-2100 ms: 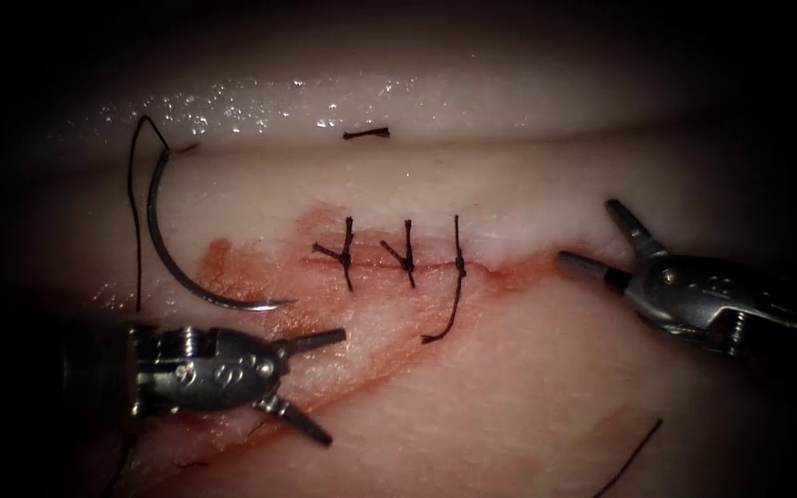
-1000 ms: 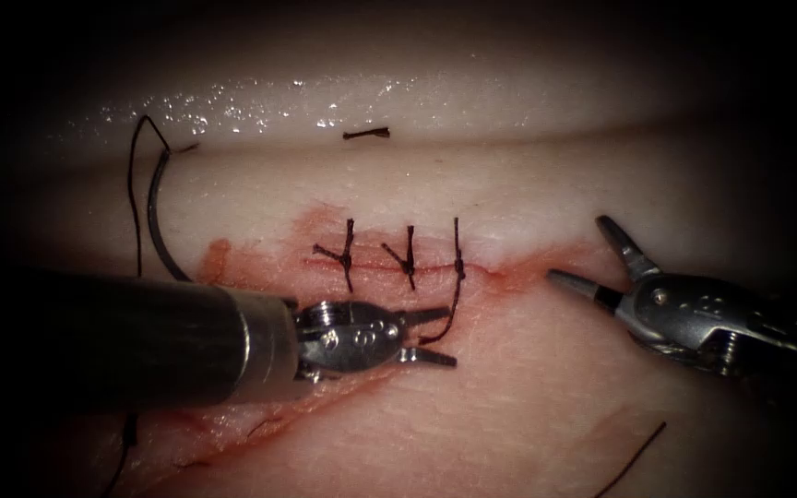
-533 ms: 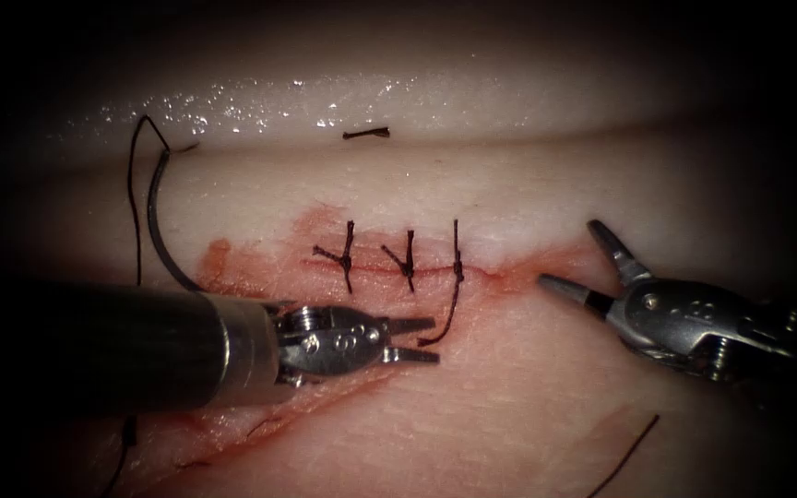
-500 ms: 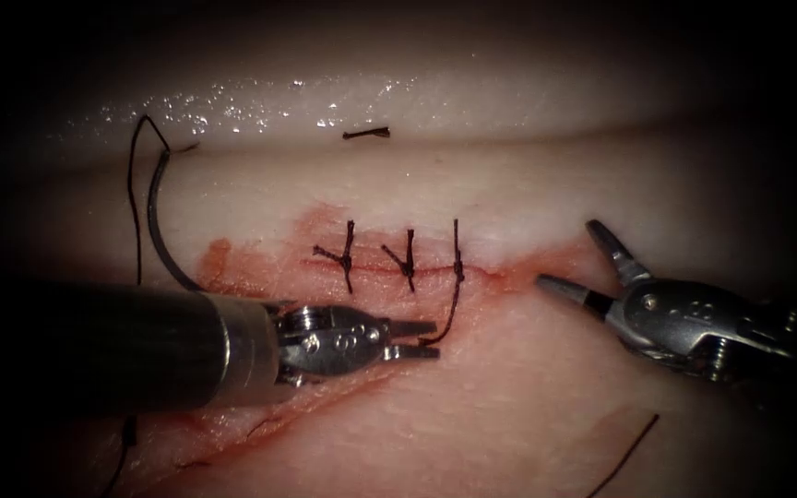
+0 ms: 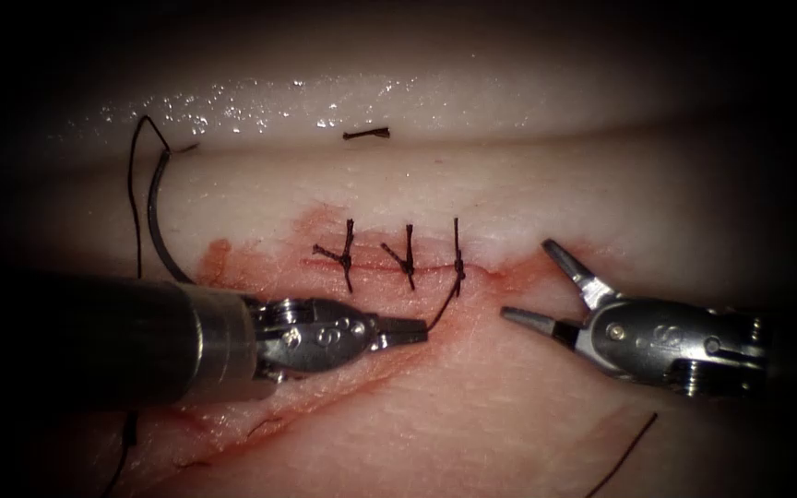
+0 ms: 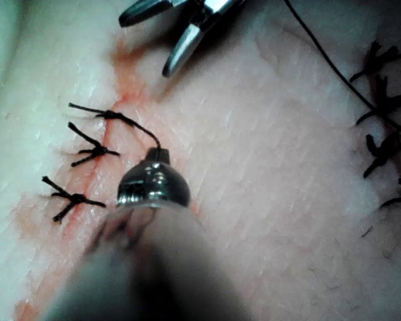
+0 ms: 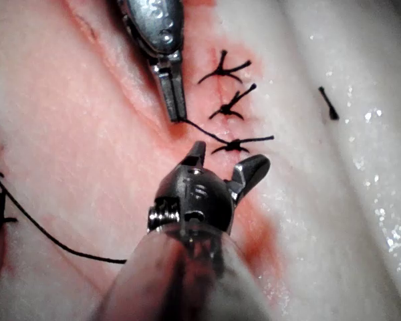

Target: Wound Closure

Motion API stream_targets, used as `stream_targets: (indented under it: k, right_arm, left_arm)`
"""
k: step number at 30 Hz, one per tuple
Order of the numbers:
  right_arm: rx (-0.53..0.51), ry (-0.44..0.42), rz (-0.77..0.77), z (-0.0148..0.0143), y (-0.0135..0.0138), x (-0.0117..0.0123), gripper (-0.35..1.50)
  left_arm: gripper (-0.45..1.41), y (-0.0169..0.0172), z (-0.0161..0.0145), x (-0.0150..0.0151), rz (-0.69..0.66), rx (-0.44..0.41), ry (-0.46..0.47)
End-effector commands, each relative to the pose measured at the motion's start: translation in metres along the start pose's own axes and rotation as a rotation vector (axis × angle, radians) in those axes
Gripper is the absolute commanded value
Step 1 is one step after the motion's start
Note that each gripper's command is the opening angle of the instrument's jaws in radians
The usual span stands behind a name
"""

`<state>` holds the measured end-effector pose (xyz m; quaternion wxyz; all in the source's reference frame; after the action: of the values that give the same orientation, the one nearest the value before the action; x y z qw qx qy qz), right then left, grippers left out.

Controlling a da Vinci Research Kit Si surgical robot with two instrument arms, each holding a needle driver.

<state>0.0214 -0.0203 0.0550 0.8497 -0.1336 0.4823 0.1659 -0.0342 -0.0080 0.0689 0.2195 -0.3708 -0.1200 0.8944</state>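
The tissue (image 5: 509, 415) carries a cut closed by three stitches (image 5: 408, 257). From the rightmost knot (image 5: 459, 269) a long thread tail (image 5: 443, 309) runs down to my left tool (image 5: 422, 329), whose jaws are shut on its end; the same grip shows at the left tool (image 6: 157, 155) and the thread tail (image 7: 200, 130). My right tool (image 5: 532, 281) stands open just right of that knot, holding nothing, its jaws (image 7: 226, 160) spread near the stitch. The curved needle (image 5: 152, 217) lies free on the tissue left of the cut, its lower curve hidden behind the left shaft.
The needle's thread (image 5: 131, 212) loops up and runs down the far left. A cut piece of thread (image 5: 366, 134) lies above the stitches. Another strand (image 5: 624, 452) crosses the lower right. Red fluid (image 5: 251, 267) stains the tissue around the cut.
My left tool swung right from beside the needle to the rightmost stitch's tail and shut on it. My right tool moved left towards the cut, still open.
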Motion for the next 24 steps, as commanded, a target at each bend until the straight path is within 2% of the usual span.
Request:
stream_targets:
  k: [1,5,13,24]
  right_arm:
    - [0.011,0.024,-0.039,0.0014,-0.0003,0.0000,1.43]
    - [-0.024,0.066,-0.175,0.0026,-0.0013,0.0004,1.43]
    - [-0.036,0.092,-0.241,0.0048,-0.0023,0.0009,1.41]
    - [-0.038,0.111,-0.322,0.0087,-0.0035,-0.0007,1.43]
  left_arm:
    - [-0.45,-0.0001,0.0003,0.0005,0.006,0.004,-0.003]
    - [-0.45,-0.0002,-0.0004,0.0021,0.014,0.028,-0.017]
    - [-0.45,-0.0002,0.0000,0.0027,0.016,0.028,-0.017]
    - [-0.45,-0.0008,-0.0011,0.0026,0.013,0.018,-0.017]
